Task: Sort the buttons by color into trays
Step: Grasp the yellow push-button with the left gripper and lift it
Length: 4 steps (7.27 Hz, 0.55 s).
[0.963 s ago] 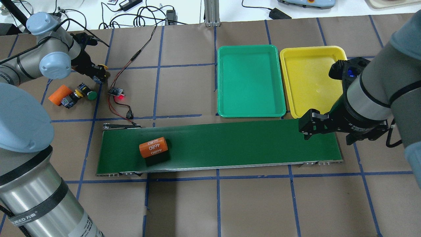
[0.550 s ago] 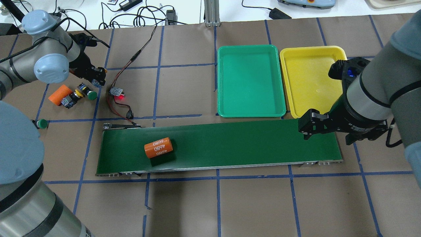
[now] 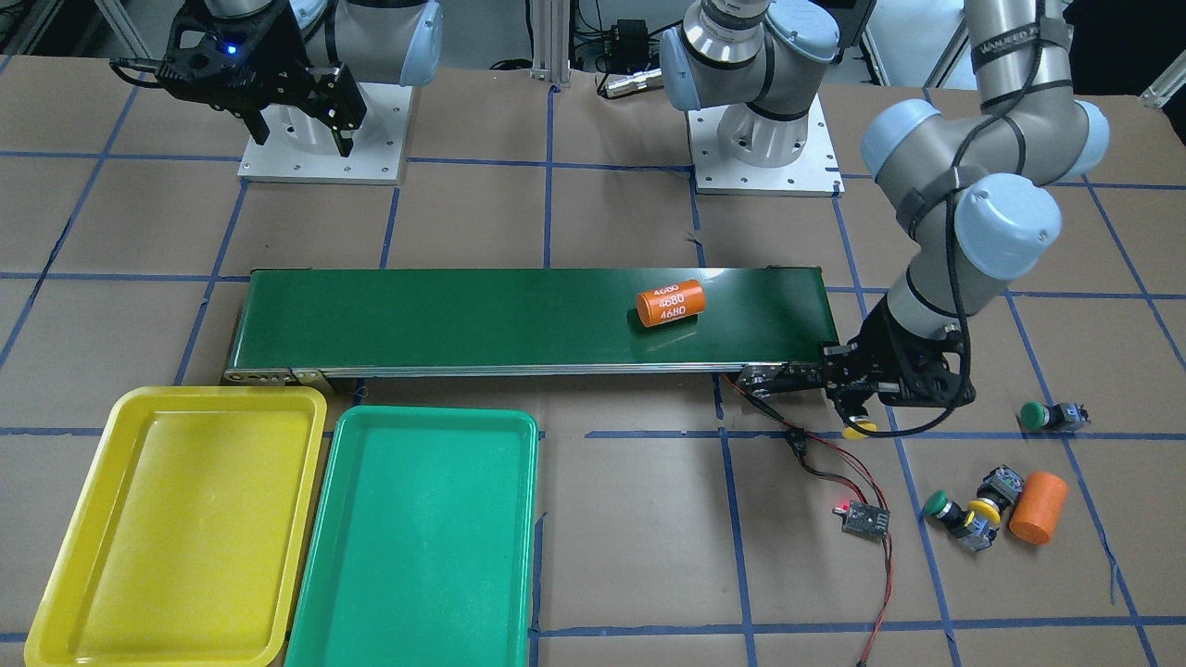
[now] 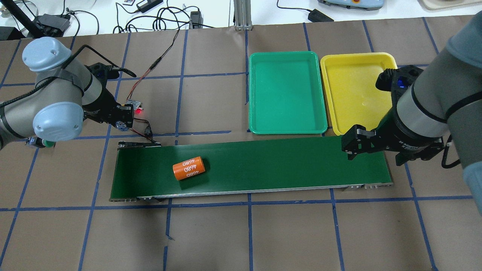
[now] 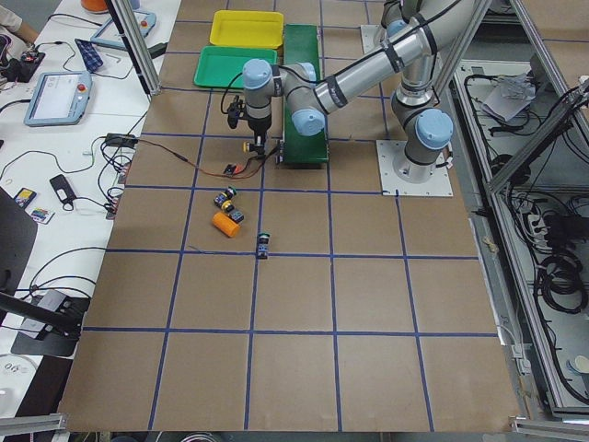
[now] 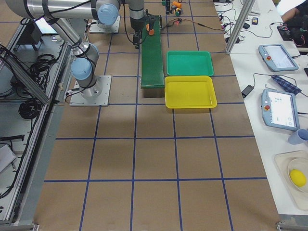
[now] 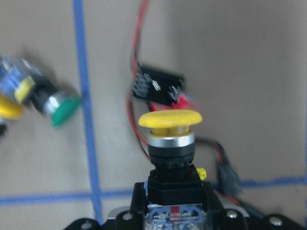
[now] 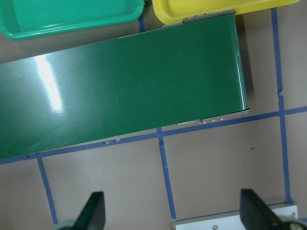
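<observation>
My left gripper (image 3: 857,409) is shut on a yellow button (image 7: 170,143), cap pointing away from the wrist, just off the left end of the conveyor belt (image 4: 248,165). On the paper behind it lie a green button (image 3: 940,505) and a yellow button (image 3: 982,509) side by side. Another green button (image 3: 1040,415) lies apart from them. The green tray (image 4: 286,92) and yellow tray (image 4: 354,90) are both bare. My right gripper (image 8: 172,215) hangs open over the belt's right end, holding nothing.
An orange cylinder (image 4: 188,168) marked 4680 lies on the belt's left part. A second orange cylinder (image 3: 1038,508) rests by the paired buttons. A small sensor board (image 3: 864,519) with a red light and red-black wires sits near the left gripper.
The left arm carried the yellow button away from the button cluster toward the belt's left end. The orange cylinder on the belt travelled a little to the right. The right arm stayed still.
</observation>
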Each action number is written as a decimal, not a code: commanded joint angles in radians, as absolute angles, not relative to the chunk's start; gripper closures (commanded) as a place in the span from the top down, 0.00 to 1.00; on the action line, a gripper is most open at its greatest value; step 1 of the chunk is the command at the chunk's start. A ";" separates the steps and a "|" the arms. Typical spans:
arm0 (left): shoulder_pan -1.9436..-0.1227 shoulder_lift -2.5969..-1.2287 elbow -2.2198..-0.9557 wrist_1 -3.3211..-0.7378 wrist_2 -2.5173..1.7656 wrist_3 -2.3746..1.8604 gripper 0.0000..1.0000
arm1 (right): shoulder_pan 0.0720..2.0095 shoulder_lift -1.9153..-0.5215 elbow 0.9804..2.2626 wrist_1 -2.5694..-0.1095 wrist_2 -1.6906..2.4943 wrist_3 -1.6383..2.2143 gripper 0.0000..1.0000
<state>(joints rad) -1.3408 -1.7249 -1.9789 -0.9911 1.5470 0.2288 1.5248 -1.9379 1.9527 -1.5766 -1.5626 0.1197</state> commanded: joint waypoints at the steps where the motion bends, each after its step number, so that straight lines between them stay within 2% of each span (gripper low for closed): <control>1: -1.402 -1.581 -2.142 -1.008 1.551 0.119 0.00 | 1.525 -1.937 1.954 -1.572 -1.569 0.120 1.00; 4: -1.410 -1.488 -2.262 -1.009 1.549 0.081 0.00 | 1.525 -1.939 1.954 -1.572 -1.560 0.121 1.00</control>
<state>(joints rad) -1.4031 -1.5252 -2.2139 -1.0074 1.5491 0.0976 1.5248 -1.9388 1.9537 -1.5721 -1.5623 0.1210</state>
